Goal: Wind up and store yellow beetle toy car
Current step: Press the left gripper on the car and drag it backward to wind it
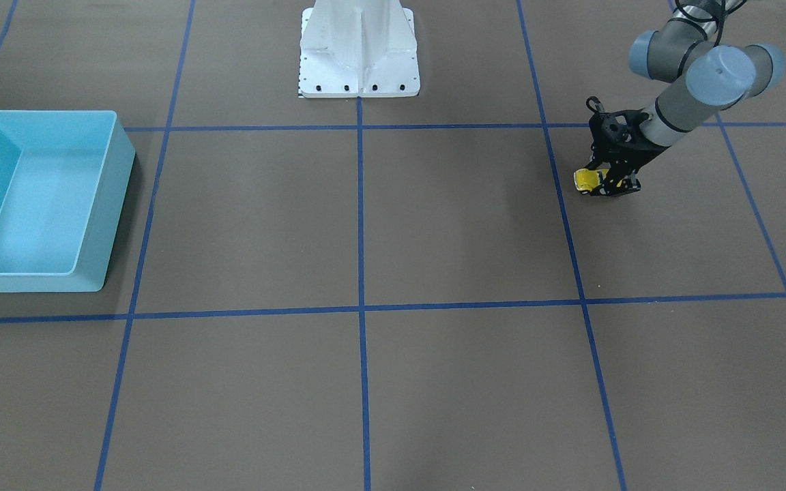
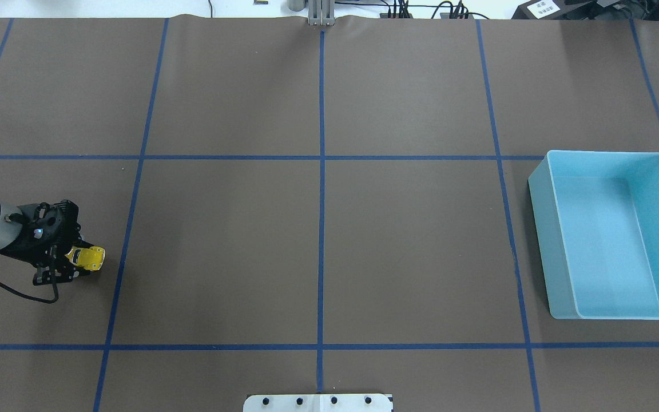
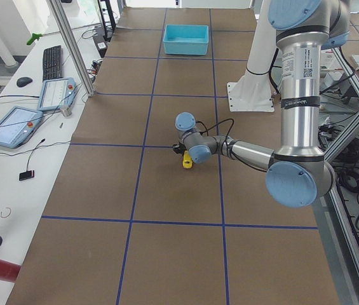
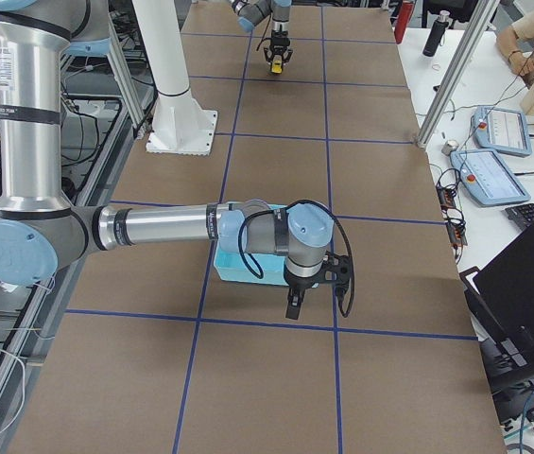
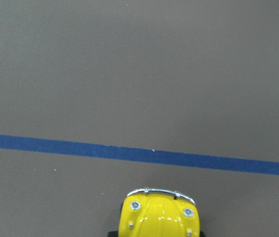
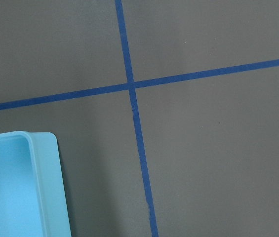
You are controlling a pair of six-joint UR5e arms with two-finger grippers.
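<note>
The yellow beetle toy car [image 1: 587, 179] is down at the brown table surface, at the robot's far left. My left gripper [image 1: 606, 183] is shut on its rear half, and the nose sticks out past the fingers. In the overhead view the car [image 2: 89, 257] pokes out of the left gripper [image 2: 65, 264] towards the table's middle. The left wrist view shows only the car's yellow hood and chrome bumper [image 5: 159, 215], next to a blue tape line. My right gripper [image 4: 296, 305] hangs beside the light blue bin [image 4: 232, 271]; it is open.
The light blue bin [image 2: 542, 229] stands empty at the table's right end, far from the car; its corner shows in the right wrist view [image 6: 48, 187]. Blue tape lines grid the brown mat. The white robot base [image 1: 359, 75] stands at the table's near edge.
</note>
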